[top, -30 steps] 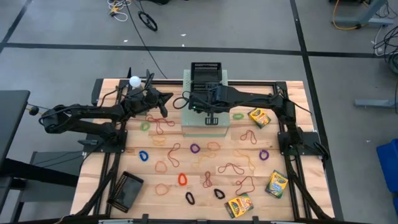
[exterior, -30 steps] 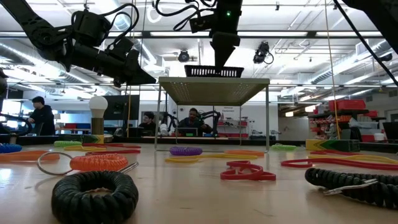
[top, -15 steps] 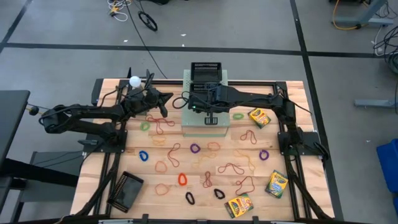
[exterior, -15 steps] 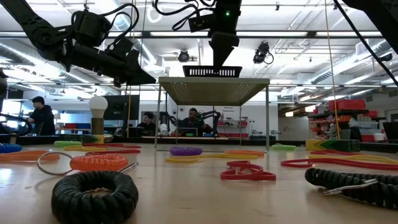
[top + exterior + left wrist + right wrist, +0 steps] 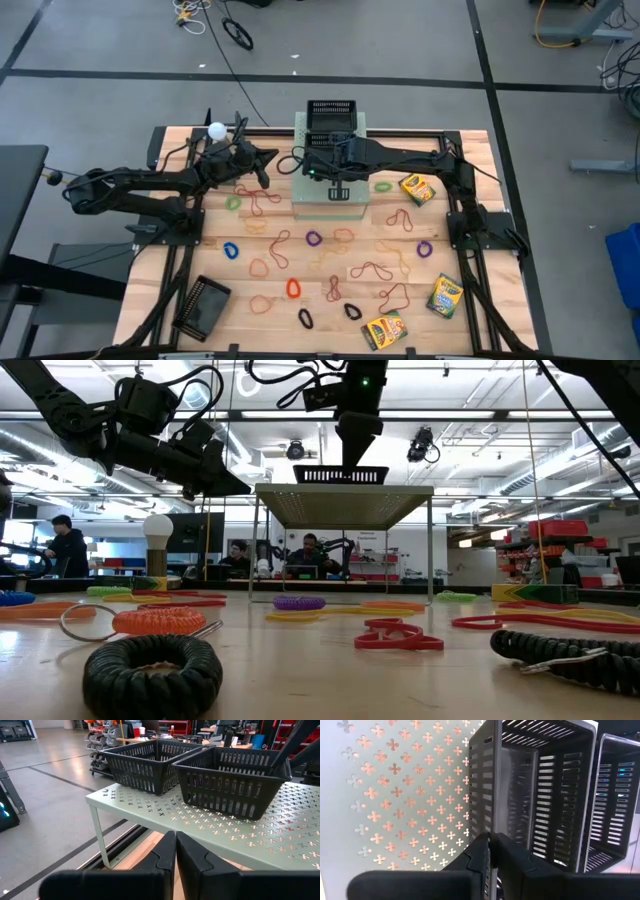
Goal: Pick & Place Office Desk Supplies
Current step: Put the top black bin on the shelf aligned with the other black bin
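Right gripper is part open at the near wall of a black tray atop the pale-green stand, w/ a 2nd tray just beyond. The nearer tray's long axis runs left-to-right. Left gripper, pressed together & empty, hovers left of the stand; rubber bands lie on the table nearer.

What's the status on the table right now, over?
Right gripper part open at rim of a black mesh tray atop the pale-green perforated box. Left gripper shut, empty, raised beside the box. Rubber-band loops scattered on the table. Nothing blocking.
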Controlling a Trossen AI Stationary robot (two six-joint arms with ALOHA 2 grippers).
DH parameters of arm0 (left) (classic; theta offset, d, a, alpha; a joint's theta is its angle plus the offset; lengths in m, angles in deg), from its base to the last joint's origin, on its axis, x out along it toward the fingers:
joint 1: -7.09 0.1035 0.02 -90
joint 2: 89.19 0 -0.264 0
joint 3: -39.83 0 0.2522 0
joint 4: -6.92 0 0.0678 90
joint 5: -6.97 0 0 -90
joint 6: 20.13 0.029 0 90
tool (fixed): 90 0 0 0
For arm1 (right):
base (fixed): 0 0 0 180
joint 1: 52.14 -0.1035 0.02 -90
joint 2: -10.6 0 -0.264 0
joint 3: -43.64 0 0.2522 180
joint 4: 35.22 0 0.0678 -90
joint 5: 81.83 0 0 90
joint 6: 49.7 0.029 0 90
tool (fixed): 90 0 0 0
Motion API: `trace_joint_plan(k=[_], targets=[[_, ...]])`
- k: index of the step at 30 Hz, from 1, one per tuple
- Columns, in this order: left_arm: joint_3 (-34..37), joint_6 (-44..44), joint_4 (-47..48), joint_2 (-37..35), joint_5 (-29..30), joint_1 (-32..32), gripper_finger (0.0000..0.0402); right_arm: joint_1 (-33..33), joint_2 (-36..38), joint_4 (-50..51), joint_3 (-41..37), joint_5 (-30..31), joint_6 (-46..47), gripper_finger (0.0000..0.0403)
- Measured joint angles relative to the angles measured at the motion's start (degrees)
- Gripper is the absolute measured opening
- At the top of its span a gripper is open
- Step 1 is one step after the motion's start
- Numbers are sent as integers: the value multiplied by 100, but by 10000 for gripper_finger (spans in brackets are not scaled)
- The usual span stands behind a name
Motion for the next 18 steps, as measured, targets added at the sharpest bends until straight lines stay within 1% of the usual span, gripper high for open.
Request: trace_joint_plan(k=[13,18], targets=[[0,0,1,0,0,2,21,0,0,-115,0,7,17,46],[0,-1,-1,0,0,2,21,0,0,7,0,7,194,46]])
